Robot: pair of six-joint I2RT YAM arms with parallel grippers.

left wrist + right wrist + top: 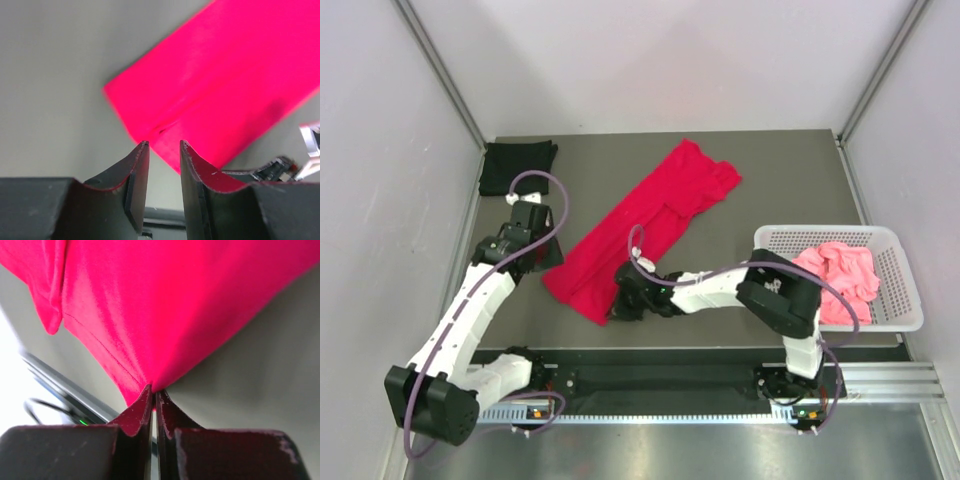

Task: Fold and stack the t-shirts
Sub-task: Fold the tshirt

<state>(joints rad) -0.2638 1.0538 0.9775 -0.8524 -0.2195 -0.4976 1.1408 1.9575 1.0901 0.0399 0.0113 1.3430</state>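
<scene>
Grey table (800,180), white walls (380,150). Red t-shirt (640,225) diagonal mid-surface; right gripper (153,392) clenches its near corner; left gripper (164,145) released.

We are looking at soft, matt cloth in the red t-shirt (640,225), and up close its fine knit is showing a neat stitched hem. The black t-shirt (518,167) is reading as dull cloth too, and the pink t-shirt (840,275) is looking just as soft. We are seeing a white plastic basket (820,238), lattice-walled, giving off a slight sheen. The table (790,180) is looking smooth and matt. The fingers (132,417) of the right gripper (153,390) are showing black, matt, faintly scuffed faces, and the left gripper (164,145) is matching them. The rail (880,375) is gleaming as bare ribbed metal.
</scene>
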